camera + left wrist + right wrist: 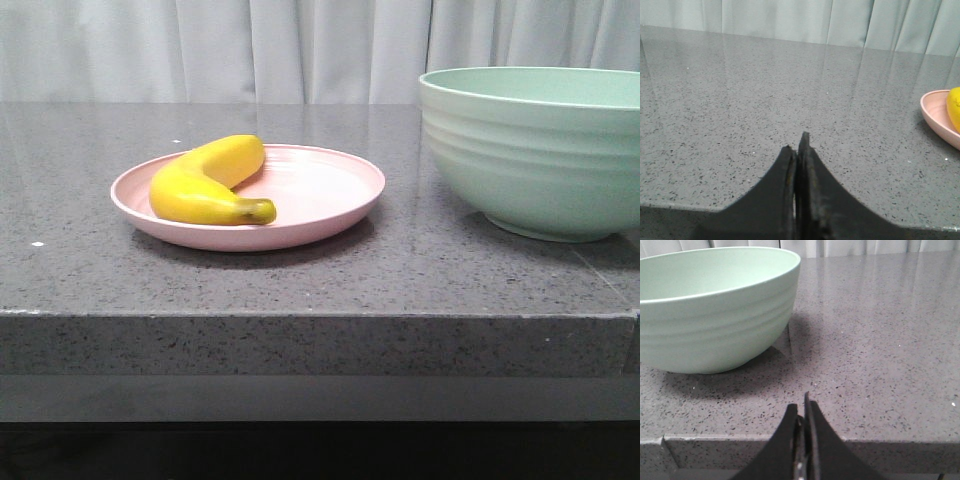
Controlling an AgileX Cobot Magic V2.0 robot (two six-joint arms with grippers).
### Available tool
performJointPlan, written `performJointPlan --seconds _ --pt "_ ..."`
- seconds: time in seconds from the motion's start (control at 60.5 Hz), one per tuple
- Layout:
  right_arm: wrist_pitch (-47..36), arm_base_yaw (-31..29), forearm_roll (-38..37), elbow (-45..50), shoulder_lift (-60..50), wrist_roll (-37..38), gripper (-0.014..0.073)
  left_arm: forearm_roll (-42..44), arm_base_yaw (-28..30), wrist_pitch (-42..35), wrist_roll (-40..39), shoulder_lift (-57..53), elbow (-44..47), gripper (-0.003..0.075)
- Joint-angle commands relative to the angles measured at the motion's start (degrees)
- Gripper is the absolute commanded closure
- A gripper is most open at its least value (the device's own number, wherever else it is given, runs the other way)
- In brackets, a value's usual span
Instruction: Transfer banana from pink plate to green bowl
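The banana [206, 182] is short, plump and glossy bright yellow, curved like a crescent, with a dark greenish-brown stem tip pointing toward the plate's middle. It lies on the left half of the pink plate [330, 185], left of centre in the front view. The plate is round, shallow and pale pink with a low raised rim. At the right edge of that view stands the green bowl [540, 150], a deep pale mint bowl with horizontal ridges on its outside, rising far higher than the plate and standing apart from it.

Both rest on a grey speckled stone counter [300, 290] with a thick front edge and a dull top, the pale curtain [250, 50] hanging behind it.

My arms do not appear in the front view; only the wrist cameras show them. My left pincer [799, 147] has its two dark fingers pressed together with nothing between them, low over bare counter near the front edge, with a sliver of plate rim and banana at the right edge of that frame. My right pincer [802, 407] is likewise closed on nothing, at the counter's front edge, with the bowl filling the upper left of its frame and its smooth inside visible.
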Motion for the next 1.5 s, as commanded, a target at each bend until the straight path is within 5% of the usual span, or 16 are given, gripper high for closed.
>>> performJointPlan --seconds 0.0,0.314,0.662,0.91,1.009,1.191,1.257,1.488 --pt "-4.5 -0.4 -0.5 0.1 -1.1 0.0 0.0652 -0.5 0.1 -5.4 -0.5 -1.1 0.3 0.0741" --pt "-11.3 -0.4 -0.6 -2.3 -1.1 0.0 0.0652 -0.5 0.1 -10.9 -0.5 -0.7 -4.3 0.0741" --pt "4.0 -0.4 0.1 -28.1 12.9 0.0 0.0652 0.7 0.1 -4.4 -0.5 19.0 -24.0 0.0741" --pt "4.5 -0.4 0.1 -33.2 20.9 0.0 0.0645 0.7 0.1 -5.0 -0.5 23.7 -25.6 0.0735" --pt "4.5 -0.4 0.1 -33.2 20.9 0.0 0.0528 0.7 0.1 -5.0 -0.5 23.7 -25.6 0.0615" --pt "4.5 -0.4 0.1 -33.2 20.9 0.0 0.0008 0.7 0.1 -4.8 -0.5 23.7 -25.0 0.0094" --pt "4.4 -0.4 0.1 -32.9 20.9 0.0 -0.0073 0.7 0.1 -4.8 -0.5 23.7 -25.0 0.004" --pt "5.0 -0.4 0.1 -32.9 20.9 0.0 -0.005 0.5 -1.7 0.9 1.0 26.8 -29.3 0.0041"
